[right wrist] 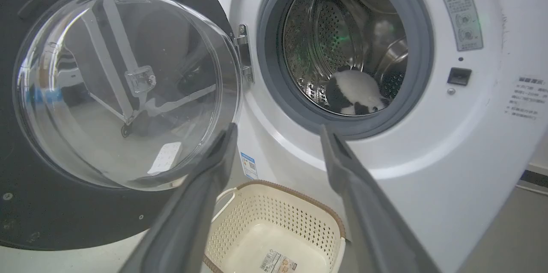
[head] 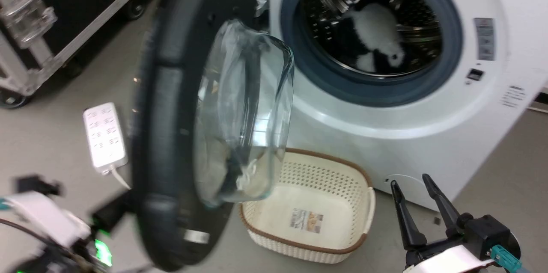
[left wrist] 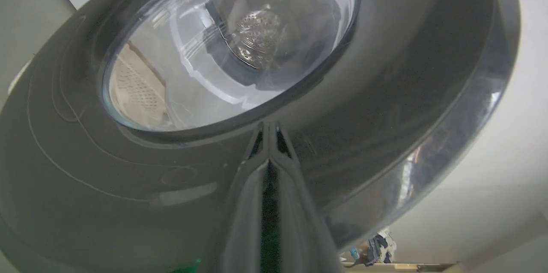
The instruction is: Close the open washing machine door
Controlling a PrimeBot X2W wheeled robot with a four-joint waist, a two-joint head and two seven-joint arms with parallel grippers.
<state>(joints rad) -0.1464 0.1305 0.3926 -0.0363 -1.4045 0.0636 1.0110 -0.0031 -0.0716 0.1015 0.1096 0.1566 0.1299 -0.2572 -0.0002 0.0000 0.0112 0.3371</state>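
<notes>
The washing machine door (head: 162,136) stands swung out to the left of the white washing machine (head: 385,136), its black ring edge-on and its glass bowl bulging right. In the left wrist view my left gripper (left wrist: 269,127) is shut, and its tips rest against the door (left wrist: 385,93) on the outer black ring, just below the glass. My left forearm (head: 38,217) shows blurred at the lower left, behind the door. My right gripper (head: 409,181) stands open and empty at the lower right, low in front of the machine. From the right wrist, the right gripper (right wrist: 278,129) points between the door (right wrist: 25,204) and the drum opening (right wrist: 342,50).
A cream basket (head: 299,251) with a brown rim sits on the floor under the opening, beside the door's lower edge. A black-and-white soft thing (head: 376,29) lies in the drum. A white power strip (head: 104,136) and a black wheeled case (head: 64,7) are to the left.
</notes>
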